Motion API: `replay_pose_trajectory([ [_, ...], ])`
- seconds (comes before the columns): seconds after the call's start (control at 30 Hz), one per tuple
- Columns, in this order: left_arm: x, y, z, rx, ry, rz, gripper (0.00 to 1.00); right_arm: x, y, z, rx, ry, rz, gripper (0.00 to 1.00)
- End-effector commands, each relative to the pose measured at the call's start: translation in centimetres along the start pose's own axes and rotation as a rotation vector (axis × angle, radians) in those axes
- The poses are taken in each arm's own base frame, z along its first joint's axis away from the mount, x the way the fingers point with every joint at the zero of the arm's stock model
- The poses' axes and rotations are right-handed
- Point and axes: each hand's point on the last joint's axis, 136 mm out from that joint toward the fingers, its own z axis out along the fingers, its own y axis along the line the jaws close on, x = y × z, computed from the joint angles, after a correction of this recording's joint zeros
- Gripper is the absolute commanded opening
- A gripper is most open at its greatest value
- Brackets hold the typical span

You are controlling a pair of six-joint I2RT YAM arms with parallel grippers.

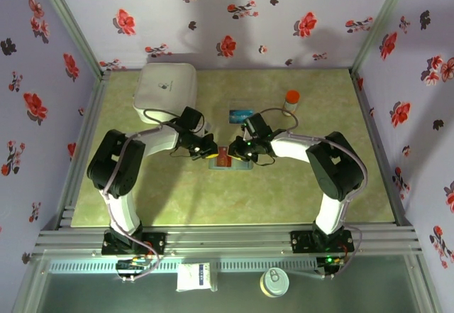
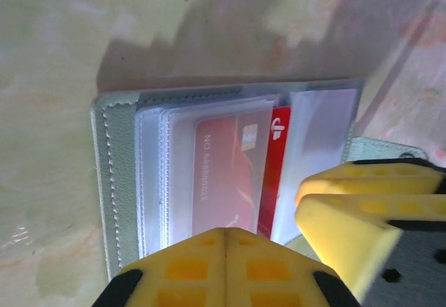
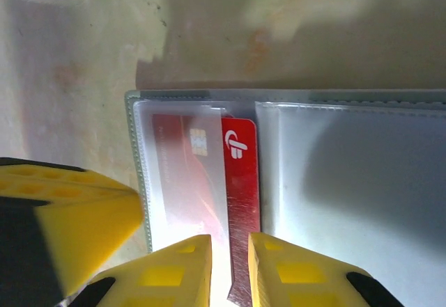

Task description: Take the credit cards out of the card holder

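— What's on the green table (image 1: 177, 199)?
— A white box (image 1: 164, 91) far left, a blue card (image 1: 241, 111) far centre, and an orange-capped bottle (image 1: 291, 101) near its right.
— Nearer?
— The card holder (image 2: 115, 182), open and flat, mid-table.

My card holder (image 1: 230, 167) lies open and flat on the counter (image 1: 177, 199), grey-green with stitched edges, its clear sleeves (image 2: 317, 154) facing up. The red card (image 2: 233, 175) with the white mark sits face up in one sleeve. It is slid partly out, so a bare red strip runs into the gap between my right fingers (image 3: 178, 272). The blue-teal card (image 1: 241, 111) lies flat on the counter beyond the holder, apart from it.
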Motion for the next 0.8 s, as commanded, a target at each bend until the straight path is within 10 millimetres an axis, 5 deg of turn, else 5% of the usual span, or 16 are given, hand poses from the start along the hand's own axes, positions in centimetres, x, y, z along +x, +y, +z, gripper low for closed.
replay_pose_trajectory([
  [0.0, 0.6, 0.9, 0.8, -0.026, 0.034, 0.005, 0.00, 0.5, 0.2, 0.5, -0.021, 0.023, 0.006, 0.22],
  [0.77, 0.9, 2.1, 1.1, -0.069, 0.045, 0.005, 0.00, 0.8, 0.8, 2.1, -0.070, 0.081, 0.013, 0.21],
])
